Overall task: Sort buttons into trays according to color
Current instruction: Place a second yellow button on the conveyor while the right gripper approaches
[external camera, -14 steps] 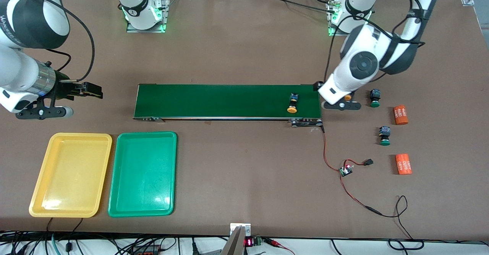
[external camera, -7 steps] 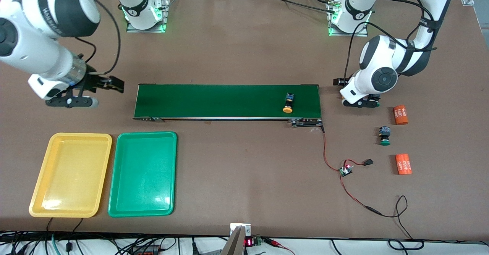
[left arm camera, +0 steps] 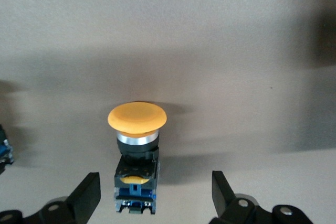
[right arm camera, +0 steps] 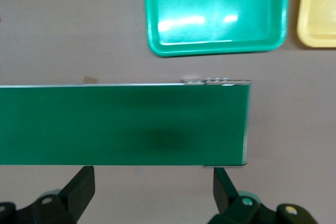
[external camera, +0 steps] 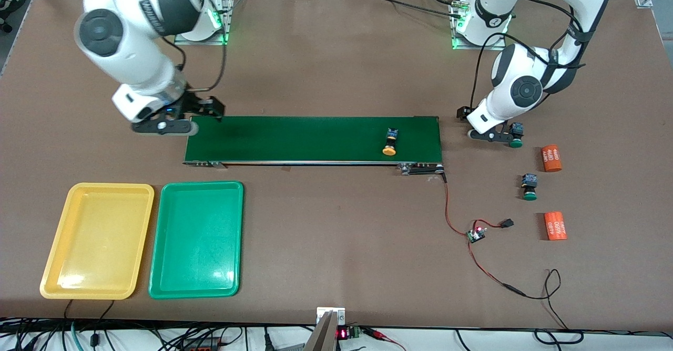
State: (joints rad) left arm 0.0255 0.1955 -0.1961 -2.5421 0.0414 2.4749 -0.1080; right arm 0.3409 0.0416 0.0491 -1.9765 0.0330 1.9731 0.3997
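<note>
One yellow-orange capped button (external camera: pixel 389 144) lies on the dark-green belt (external camera: pixel 294 140) near the left arm's end. A second yellow-orange capped button (left arm camera: pixel 136 157) lies on the table between the open fingers of my left gripper (left arm camera: pixel 155 186); the gripper (external camera: pixel 491 133) hides it in the front view. A green-capped button (external camera: pixel 517 136) lies right beside that gripper, and another (external camera: pixel 529 187) lies nearer the camera. My right gripper (external camera: pixel 165 125) is open and empty at the belt's other end (right arm camera: pixel 231 124). The yellow tray (external camera: pixel 97 240) and green tray (external camera: pixel 197 238) hold nothing.
Two orange cylinders (external camera: pixel 551 158) (external camera: pixel 556 225) with white numbers lie toward the left arm's end. A small circuit board (external camera: pixel 477 234) with red and black wires lies on the table nearer the camera than the belt.
My right arm swung in from the table's end to the belt's end. My left gripper moved away from the belt, toward the green-capped button. The button on the belt travelled slightly toward the right arm's end.
</note>
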